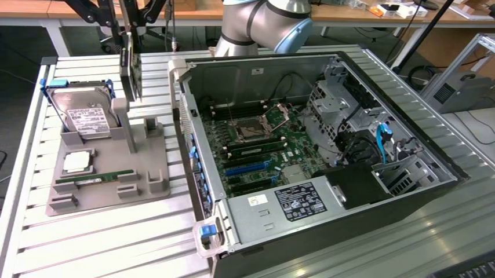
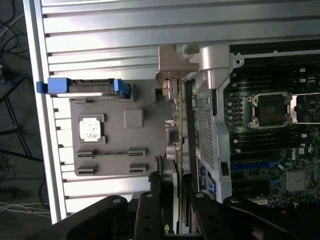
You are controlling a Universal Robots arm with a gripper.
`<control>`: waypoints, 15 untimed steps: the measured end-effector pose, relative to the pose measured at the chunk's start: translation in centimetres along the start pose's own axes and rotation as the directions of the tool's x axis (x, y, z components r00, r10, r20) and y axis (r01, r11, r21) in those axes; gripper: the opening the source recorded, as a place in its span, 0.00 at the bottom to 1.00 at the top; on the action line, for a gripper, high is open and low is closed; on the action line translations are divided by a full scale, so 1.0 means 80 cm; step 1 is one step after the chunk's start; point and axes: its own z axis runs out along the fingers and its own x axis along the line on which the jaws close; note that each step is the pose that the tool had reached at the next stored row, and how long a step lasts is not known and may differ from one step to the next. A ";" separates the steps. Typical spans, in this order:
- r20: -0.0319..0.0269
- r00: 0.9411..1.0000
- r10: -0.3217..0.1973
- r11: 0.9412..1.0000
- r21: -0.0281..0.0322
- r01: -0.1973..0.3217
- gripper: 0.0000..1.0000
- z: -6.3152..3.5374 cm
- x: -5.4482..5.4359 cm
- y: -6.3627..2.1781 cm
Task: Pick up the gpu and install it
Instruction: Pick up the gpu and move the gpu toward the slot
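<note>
**End effector grips the gpu on edge above the fixture**

End effector fingers are drawn narrow against the two faces of the gpu, and the card hangs from them edge-on, clear of everything under it. Straight below the end effector lies a grey fixture tray on the slatted worktop. On the tray, to one side of the held card, sit a hard drive in a blue carrier, a CPU and a memory stick. Just beside the card on its other side stands the open computer case, its motherboard exposed.
</note>
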 end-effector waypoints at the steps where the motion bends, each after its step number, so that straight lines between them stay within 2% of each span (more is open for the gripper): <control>1: 0.000 1.000 0.000 1.000 0.000 0.000 0.27 0.000 0.000 0.000; 15: 0.000 1.000 0.000 1.000 0.000 0.000 0.27 -0.005 0.000 0.000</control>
